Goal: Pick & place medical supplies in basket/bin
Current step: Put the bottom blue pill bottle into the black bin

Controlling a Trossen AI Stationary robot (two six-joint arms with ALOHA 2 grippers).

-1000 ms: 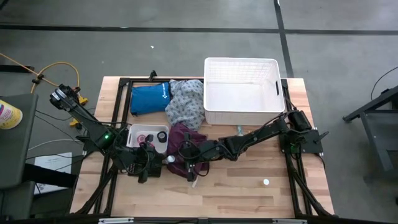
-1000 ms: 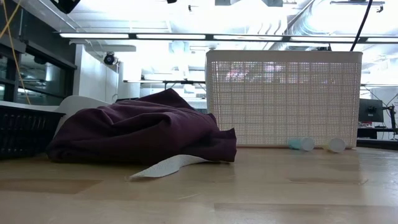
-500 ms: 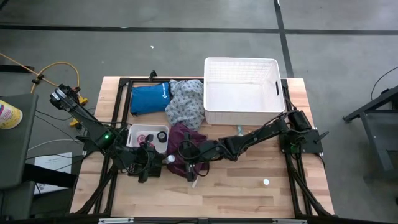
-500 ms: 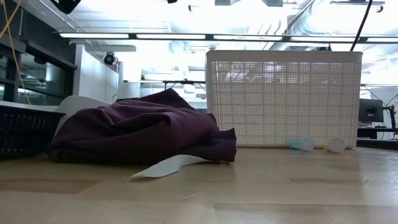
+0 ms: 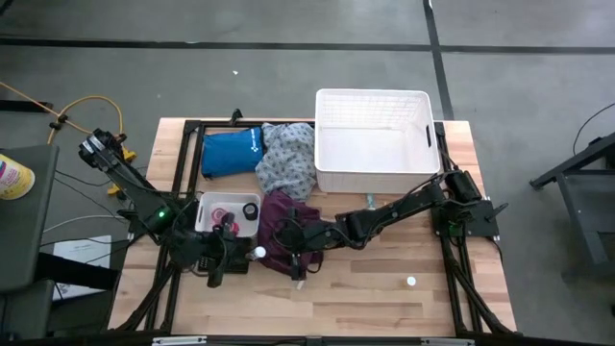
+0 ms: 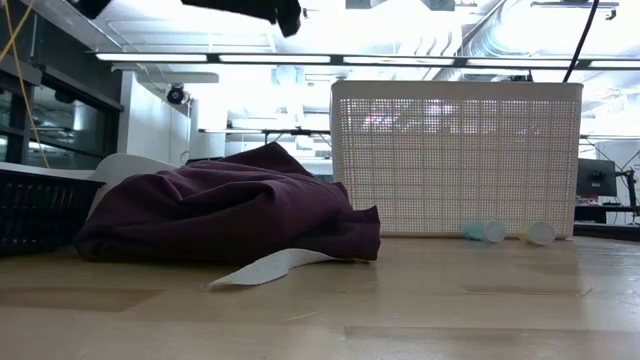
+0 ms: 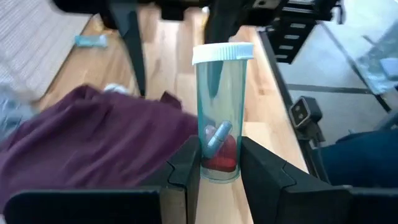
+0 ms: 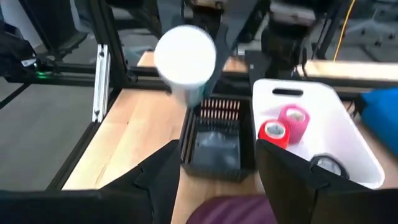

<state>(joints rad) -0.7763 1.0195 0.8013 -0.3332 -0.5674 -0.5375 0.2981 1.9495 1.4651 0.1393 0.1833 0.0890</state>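
Note:
A teal see-through vial (image 7: 221,118) with a white cap (image 5: 258,253) hangs over the table's near left, my left gripper (image 5: 242,256) shut on it. My right gripper (image 5: 294,256) stands open just right of the cap, above the maroon garment (image 5: 288,226), touching nothing; the cap (image 8: 185,56) faces it. The maroon garment (image 6: 230,210) lies heaped on the table. The white lattice basket (image 5: 373,144) stands at the far right. A small white tray (image 8: 314,140) holds a pink roll (image 8: 293,118) and a red roll (image 8: 273,132). A black mesh crate (image 8: 216,146) sits beside the tray. My left gripper pinches the vial's bottom end (image 7: 219,173) between its two fingers (image 7: 186,168). The fingers come nearly level from the table's left. The vial sticks out beyond them with its cap end toward the table's right, lifted clear of the table and the garment.
A grey-patterned garment (image 5: 286,159) and a blue pouch (image 5: 231,151) lie at the far left. A small vial (image 6: 487,232) and a white piece (image 6: 541,233) lie before the basket. Another white piece (image 5: 411,282) lies near right. A white strip (image 6: 265,268) pokes from under the maroon garment.
My right gripper has tipped downward over the maroon garment, and its dark hand now shows at the top of the low view. The garment and the basket have kept still.

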